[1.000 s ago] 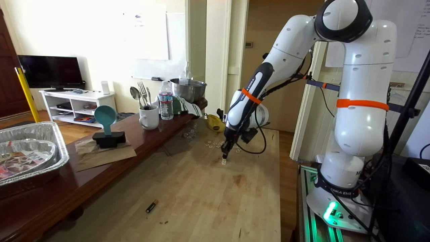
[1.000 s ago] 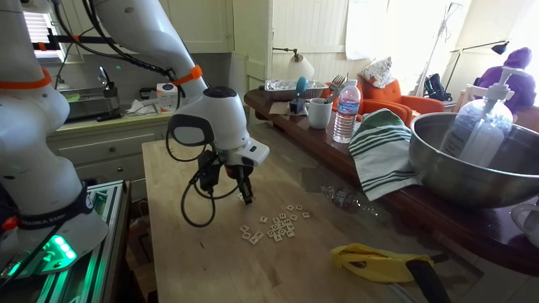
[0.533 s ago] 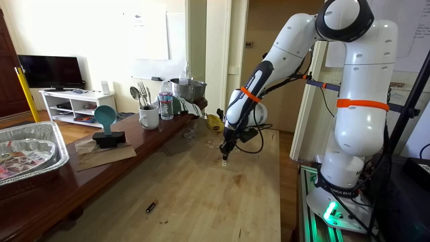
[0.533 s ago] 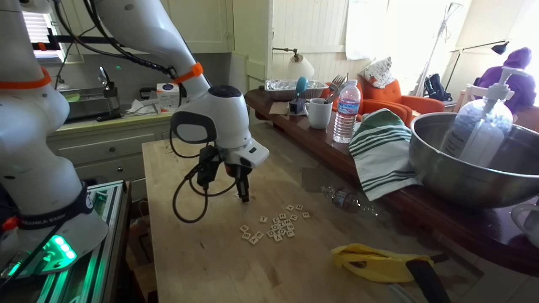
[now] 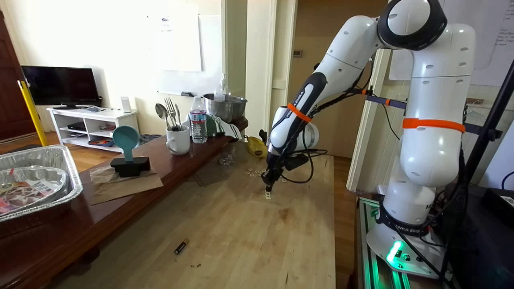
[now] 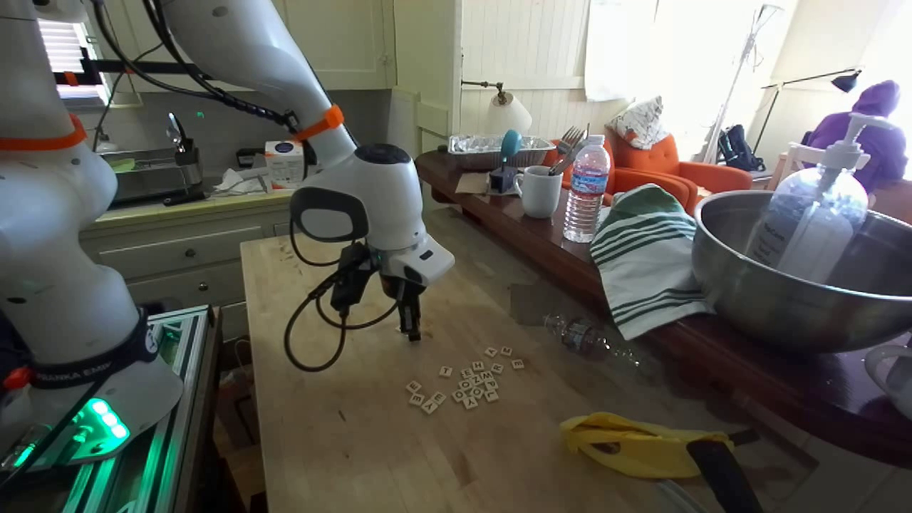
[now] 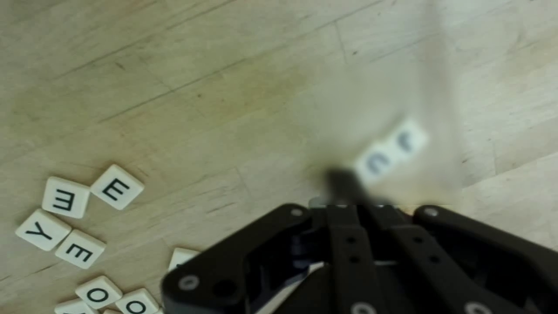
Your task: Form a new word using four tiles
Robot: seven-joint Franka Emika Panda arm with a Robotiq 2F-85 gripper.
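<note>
And the gripper (image 7: 344, 178), fingers pressed together, had its tips just beside two lined-up tiles (image 7: 389, 152), contact unclear, loose tiles (image 6: 472, 383) well apart; soft, square nudges looked the way to true that row without skewing it

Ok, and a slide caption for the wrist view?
Shut end effector beside two blurred letter tiles on a wooden table, more tiles scattered at lower left.

All views share the tabletop (image 5: 237, 237) (wrist view closest, facing down)
</note>
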